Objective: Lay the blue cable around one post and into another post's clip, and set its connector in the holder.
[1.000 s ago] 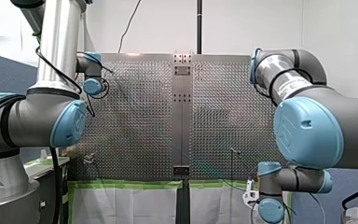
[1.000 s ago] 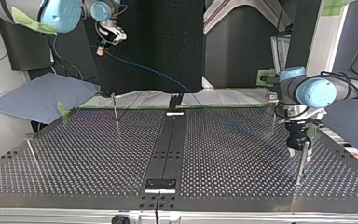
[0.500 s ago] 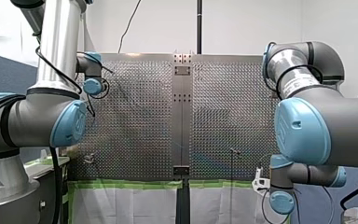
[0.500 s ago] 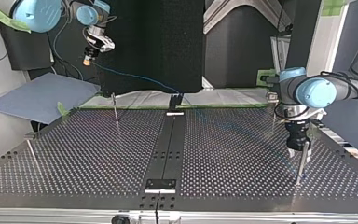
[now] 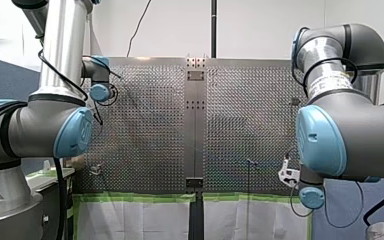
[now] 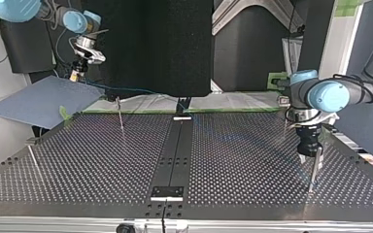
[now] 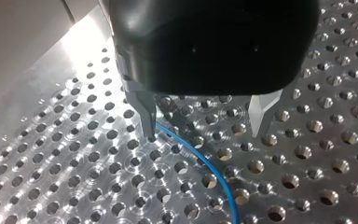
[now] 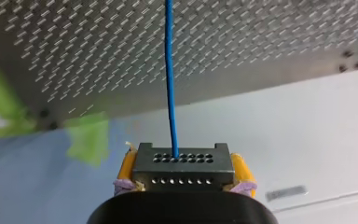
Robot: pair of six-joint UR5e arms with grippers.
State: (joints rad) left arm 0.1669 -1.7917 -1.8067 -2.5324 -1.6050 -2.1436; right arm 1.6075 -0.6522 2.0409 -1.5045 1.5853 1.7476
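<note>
Right gripper [image 8: 182, 173] first: its yellow pads [image 8: 125, 169] are pressed tight on both sides of a dark grey block-shaped connector [image 8: 182, 164] with rows of small holes. A thin blue cable [image 8: 169, 84] leaves the connector's face and runs straight ahead toward the perforated metal table [image 8: 261, 42]. In the top view I hold the connector in the air beyond the table's far edge, off its far left corner, above a flat blue-grey sheet [image 6: 34, 99] that lies beside the table.

My left gripper [image 7: 203, 133] is black with bare metal fingers [image 7: 142, 109]. They stand wide apart and grip nothing, with their tips low over the table's holes. The blue cable lies on the table between them, close to one fingertip, and curves away across the plate. In the top view this gripper hangs over the table's near right part, just beside a thin upright metal post [image 6: 313, 170]. I cannot tell whether the cable touches that post.
</note>
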